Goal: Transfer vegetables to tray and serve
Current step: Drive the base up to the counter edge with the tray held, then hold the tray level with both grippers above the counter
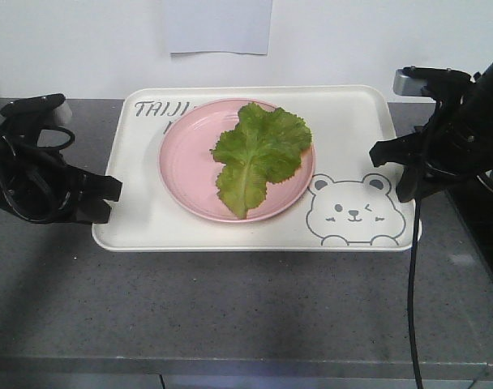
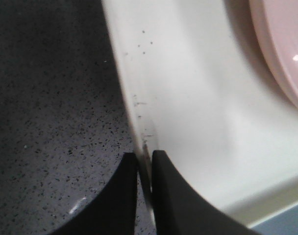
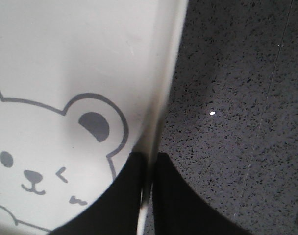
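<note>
The vegetables, one ruffled green lettuce leaf (image 1: 259, 154), lie on a round pink plate (image 1: 182, 162). The plate stands on the cream tray (image 1: 141, 219) with the bear print (image 1: 352, 211). My left gripper (image 1: 109, 194) is shut on the tray's left rim (image 2: 134, 103), one finger on each side. My right gripper (image 1: 402, 166) is shut on the tray's right rim (image 3: 163, 98), beside the bear face (image 3: 36, 181). The pink plate (image 2: 281, 58) shows at the top right of the left wrist view.
The tray is held up above a dark speckled counter (image 1: 246, 308). The counter's front edge runs along the bottom. A white wall with a paper sheet (image 1: 218, 24) stands behind. A black cable (image 1: 413, 284) hangs from the right arm.
</note>
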